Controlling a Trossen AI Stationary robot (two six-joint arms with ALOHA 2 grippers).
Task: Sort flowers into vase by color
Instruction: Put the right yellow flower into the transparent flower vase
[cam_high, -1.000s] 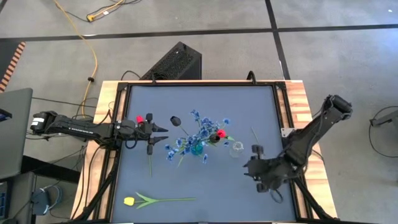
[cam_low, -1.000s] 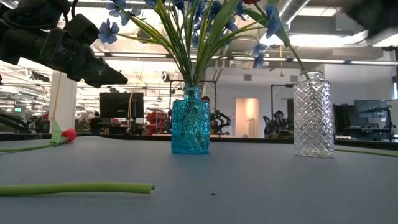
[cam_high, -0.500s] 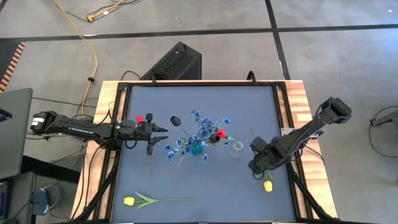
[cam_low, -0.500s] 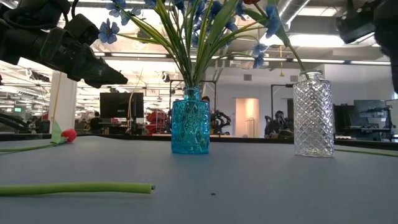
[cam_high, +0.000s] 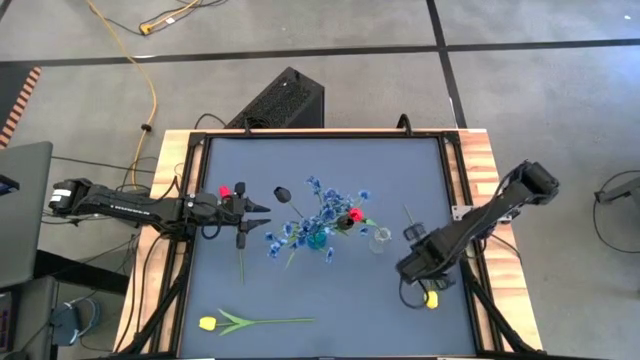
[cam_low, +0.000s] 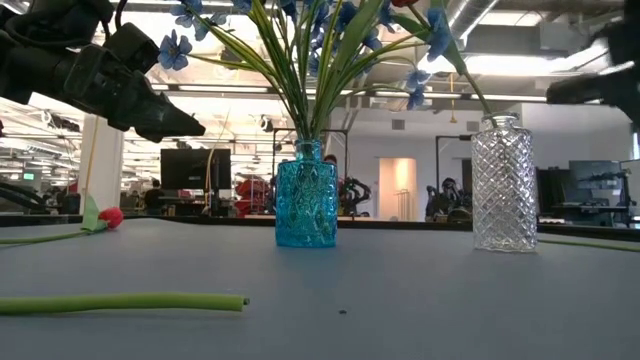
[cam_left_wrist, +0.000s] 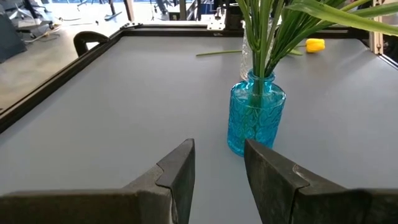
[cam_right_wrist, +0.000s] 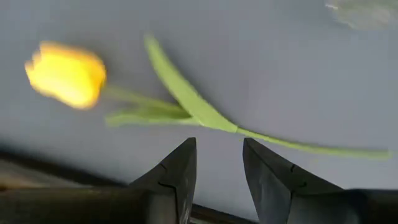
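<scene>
A blue glass vase (cam_high: 316, 239) stands mid-table and holds blue blossoms and one dark bud. A clear vase (cam_high: 380, 240) holding a red tulip stands to its right. My right gripper (cam_right_wrist: 217, 165) is open above the green stem (cam_right_wrist: 205, 118) of a yellow tulip (cam_high: 431, 298), which lies flat near the table's right edge. My left gripper (cam_high: 258, 208) is open and empty, hovering left of the blue vase (cam_left_wrist: 255, 118). Another red tulip (cam_high: 224, 191) and a second yellow tulip (cam_high: 207, 323) lie on the table.
The second yellow tulip's stem (cam_low: 120, 302) lies along the near edge. The red tulip's stem (cam_high: 241, 262) runs toward the near edge, under my left gripper. Raised rails (cam_high: 455, 180) frame the table.
My right gripper has moved toward the table's far edge and a little to the right, and its arm has swung. This uncovers the yellow tulip's head, which lies on the table near the right edge. My left arm has kept still.
</scene>
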